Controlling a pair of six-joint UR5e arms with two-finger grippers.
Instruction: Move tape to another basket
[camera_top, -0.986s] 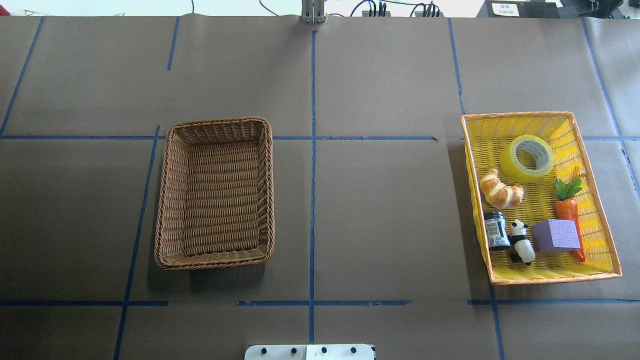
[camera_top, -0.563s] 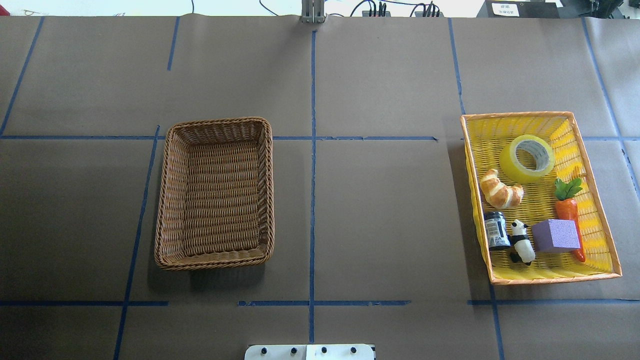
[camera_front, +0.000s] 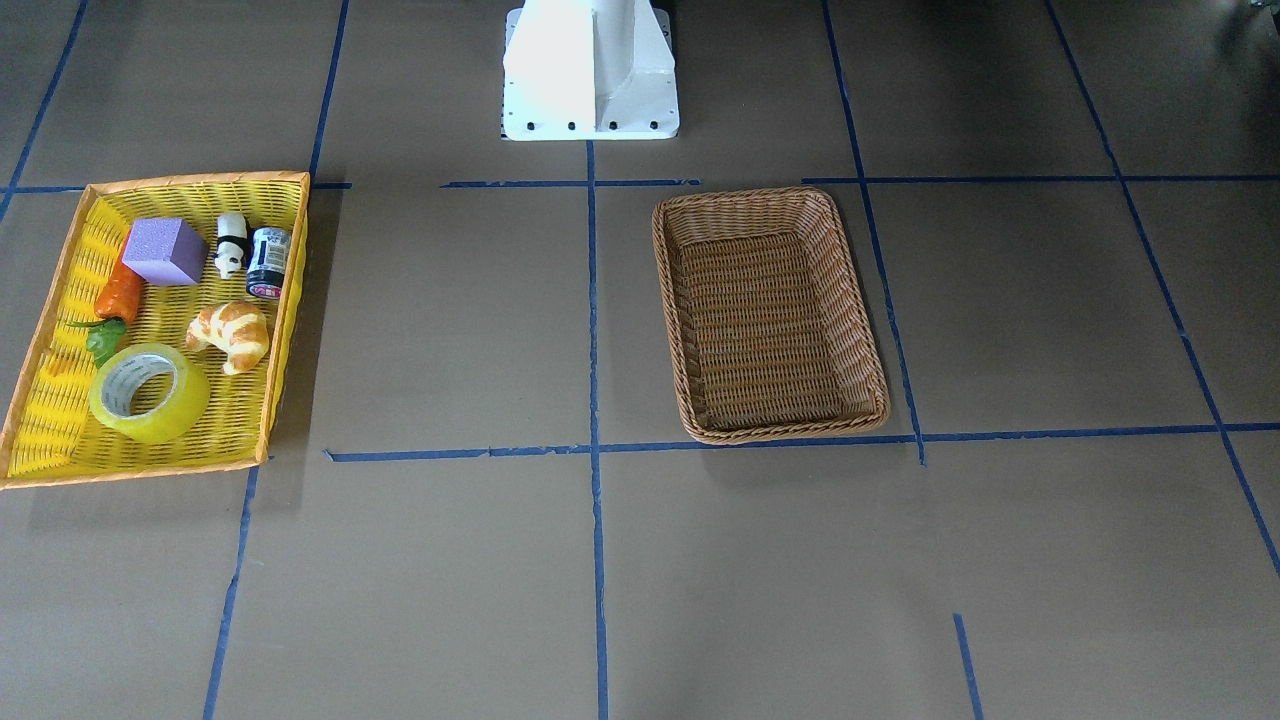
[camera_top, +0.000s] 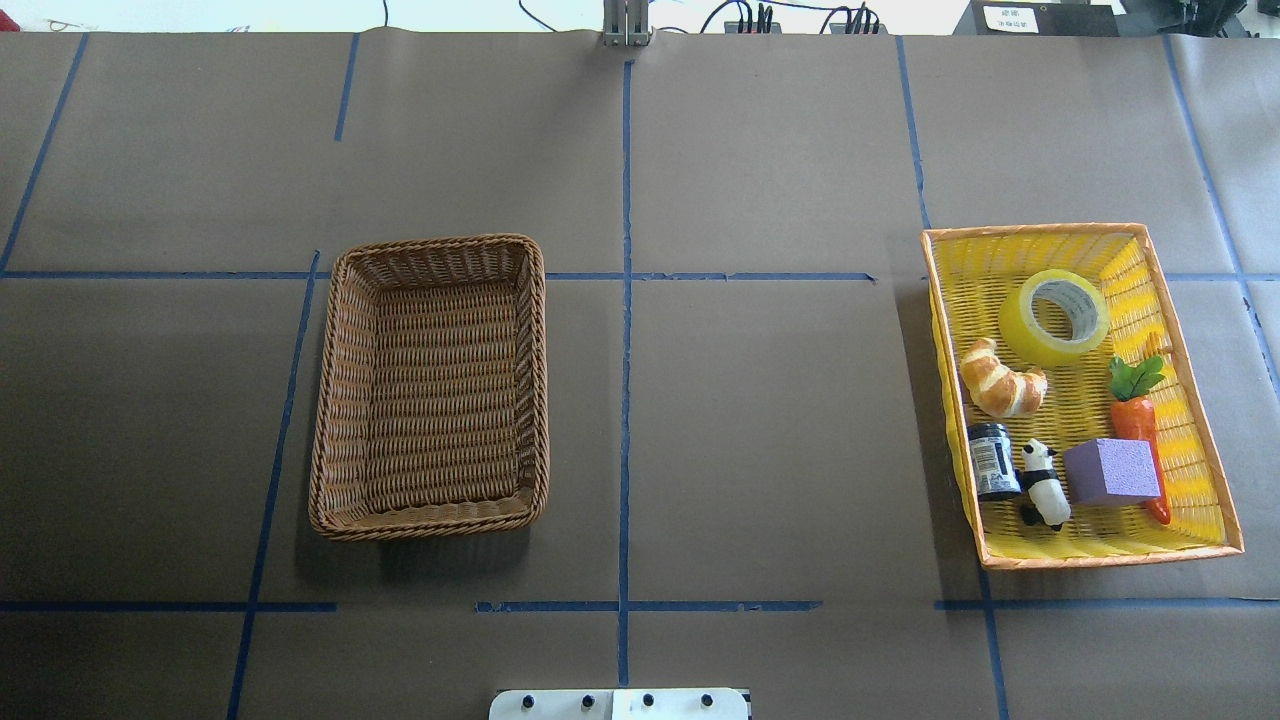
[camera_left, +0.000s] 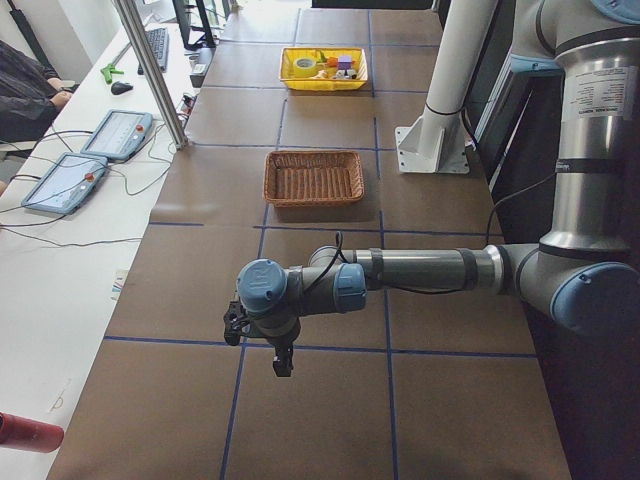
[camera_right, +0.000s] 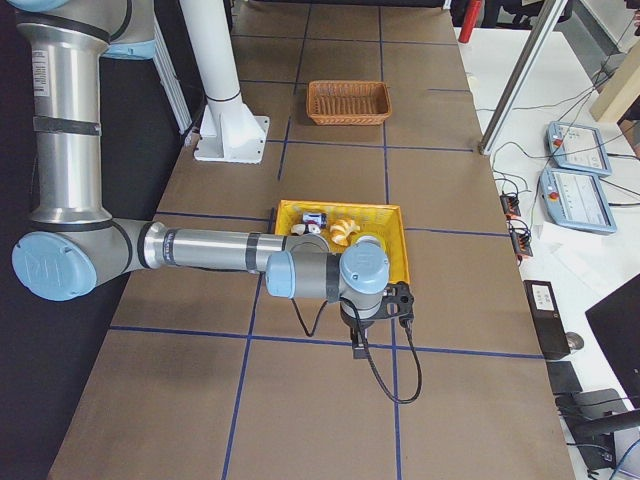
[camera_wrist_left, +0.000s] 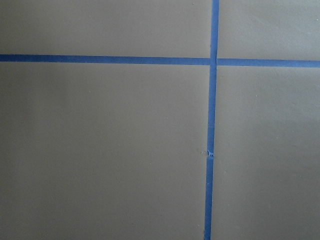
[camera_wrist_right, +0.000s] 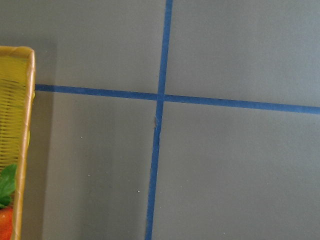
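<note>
surface: my table (camera_top: 780, 430), brown covering crossed by blue grid lines (camera_top: 625, 400) | my left half: wicker basket (camera_top: 335, 400) sits flat, just beside the centre line | far on my right: yellow basket (camera_top: 1090, 556), slightly skewed to the grid | centre, my edge: my white pedestal (camera_front: 590, 60), its plate flat on the covering

- tape (camera_front: 149, 392) lies flat in the yellow basket (camera_front: 56, 272), near the croissant (camera_front: 231, 334)
- wicker basket (camera_front: 668, 290) sits well apart on the bench (camera_front: 450, 560)
</note>
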